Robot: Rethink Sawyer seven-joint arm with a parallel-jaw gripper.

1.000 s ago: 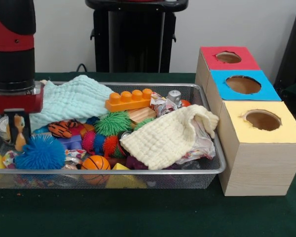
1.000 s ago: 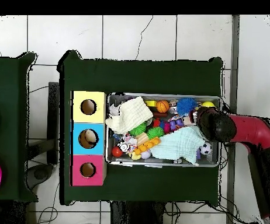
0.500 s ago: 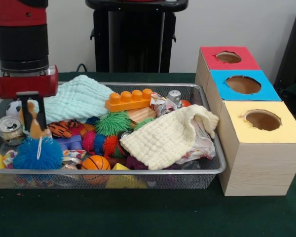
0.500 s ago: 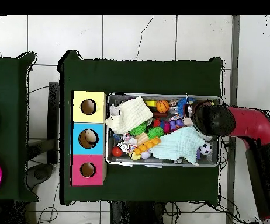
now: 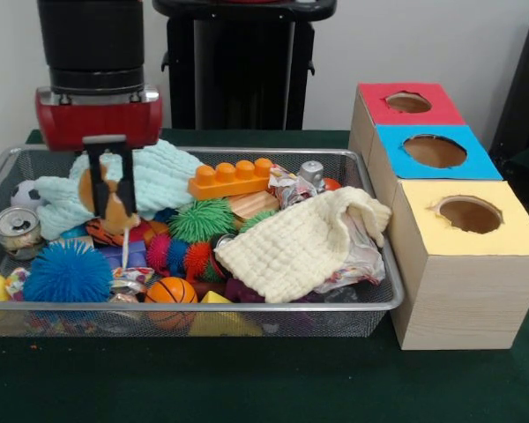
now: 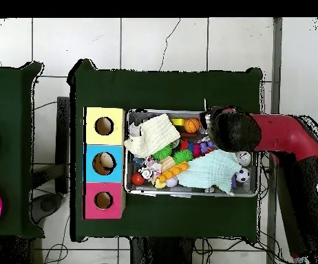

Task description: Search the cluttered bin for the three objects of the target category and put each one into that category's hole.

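Observation:
The wire-mesh bin (image 5: 247, 306) is full of toys; it also shows in the overhead view (image 6: 193, 194). My gripper (image 5: 111, 187) hangs above the bin's left part. It is shut on a small orange-tan soft animal toy (image 5: 115, 206), held clear of the clutter with a white tag dangling below. The orange tiger-striped toy (image 5: 95, 233) lies just under it, partly hidden. The red-topped box's hole (image 5: 408, 102) is at the far right; its box shows in the overhead view (image 6: 103, 200). In the overhead view the arm (image 6: 234, 130) covers the gripper.
In the bin lie a blue spiky ball (image 5: 69, 275), a green spiky ball (image 5: 201, 218), an orange brick (image 5: 232, 178), a yellow knitted cloth (image 5: 300, 242), a mint cloth (image 5: 159, 172) and a can (image 5: 16, 229). The blue-topped (image 5: 435, 151) and yellow-topped (image 5: 469, 214) boxes stand nearer than the red one.
My gripper has risen out of the bin's left end with the orange-tan toy and moved rightward in the front view, toward the bin's middle.

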